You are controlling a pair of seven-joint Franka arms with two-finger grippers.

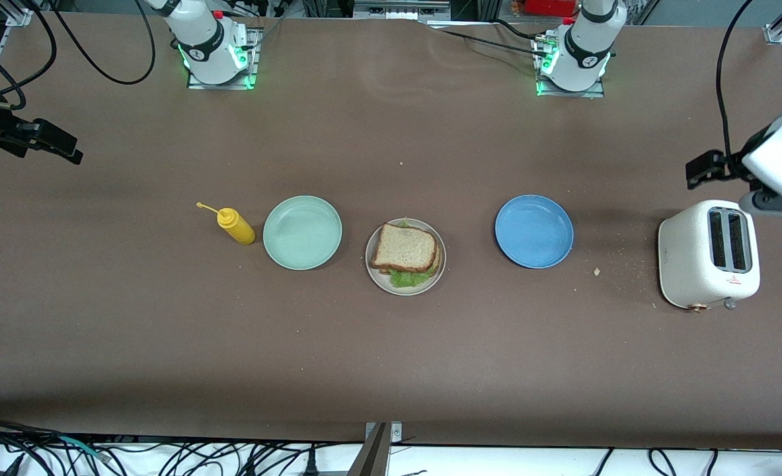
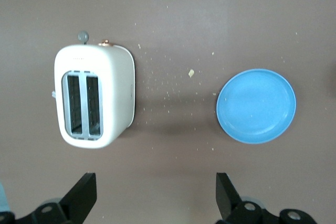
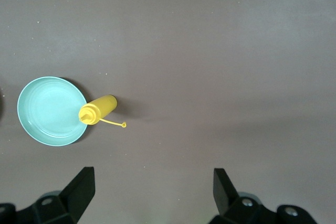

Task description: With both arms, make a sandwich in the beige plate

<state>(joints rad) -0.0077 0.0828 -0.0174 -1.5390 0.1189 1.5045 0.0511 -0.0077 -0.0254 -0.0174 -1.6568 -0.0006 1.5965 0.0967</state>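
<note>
The sandwich [image 1: 405,250], two bread slices with green lettuce showing at the lower edge, lies on the beige plate [image 1: 373,272] at the middle of the table. Neither arm is near it. My left gripper [image 1: 706,169] hangs open and empty in the air at the left arm's end of the table, by the white toaster [image 1: 708,255]. In the left wrist view its open gripper [image 2: 156,195] frames bare tabletop. My right gripper [image 1: 50,143] is raised at the right arm's end, open and empty; its own view shows the gripper [image 3: 152,192] over bare table.
A mint-green plate [image 1: 302,232] sits beside the beige plate toward the right arm's end, with a yellow squeeze bottle [image 1: 234,225] lying next to it. A blue plate [image 1: 534,231] lies toward the left arm's end, crumbs [image 1: 597,271] between it and the toaster.
</note>
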